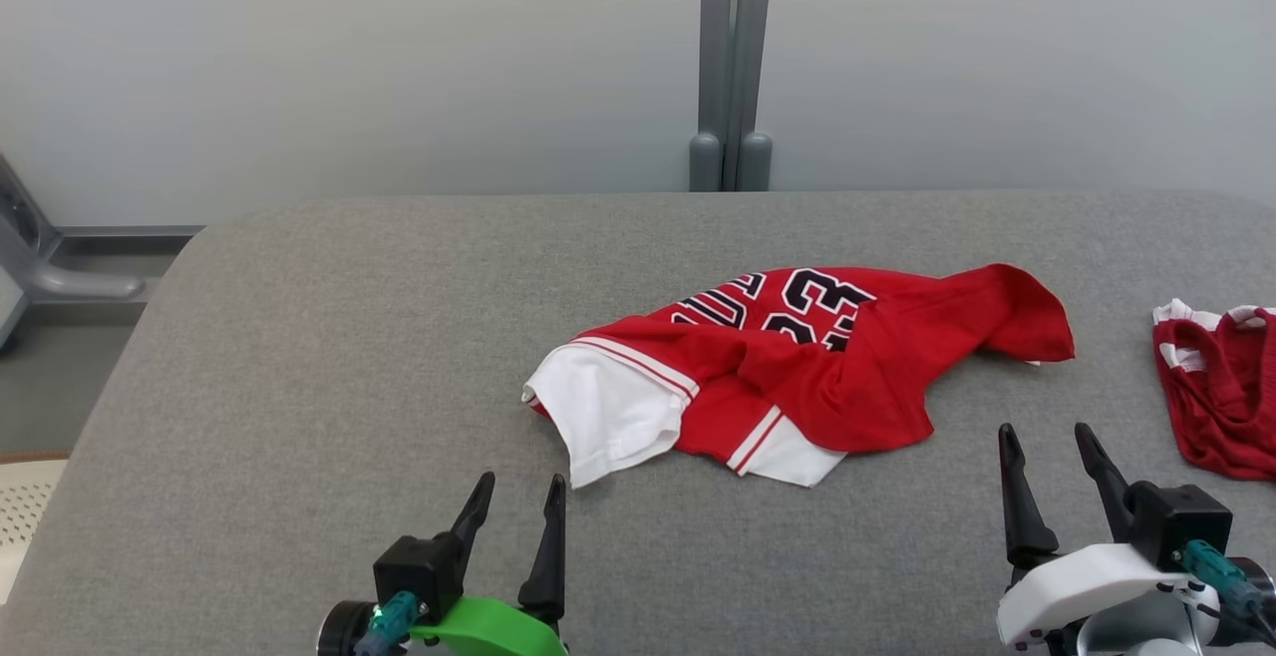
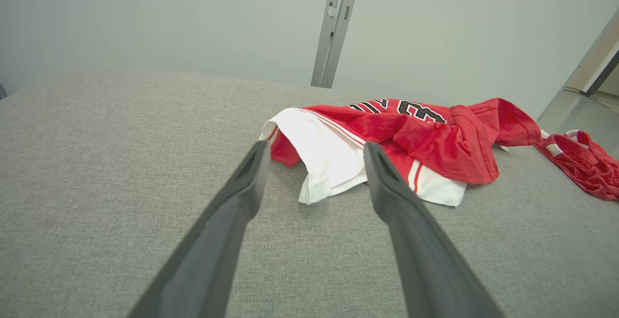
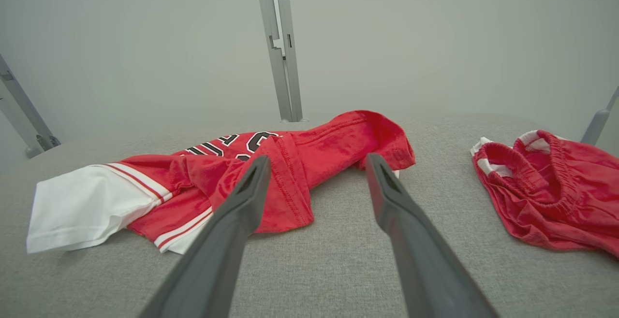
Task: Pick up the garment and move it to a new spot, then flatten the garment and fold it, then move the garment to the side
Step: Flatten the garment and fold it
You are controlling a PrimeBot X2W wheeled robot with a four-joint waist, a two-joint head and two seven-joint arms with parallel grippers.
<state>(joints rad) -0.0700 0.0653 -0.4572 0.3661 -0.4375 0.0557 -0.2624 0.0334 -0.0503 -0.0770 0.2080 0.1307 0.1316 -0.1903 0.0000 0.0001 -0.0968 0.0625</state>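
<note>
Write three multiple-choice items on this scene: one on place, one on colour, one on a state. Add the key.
1. Where does the second red garment lie from the jersey? A. on the robot's right B. on its left C. on top
2. What colour is the jersey's near-left end? A. blue B. white C. black
3. How is the left gripper? A. shut on the jersey B. shut, holding nothing C. open, holding nothing
Key: 1 A, it lies apart at the head view's right edge. 2 B, white cloth edged with red stripes. 3 C, its fingers stand apart, short of the cloth.
</note>
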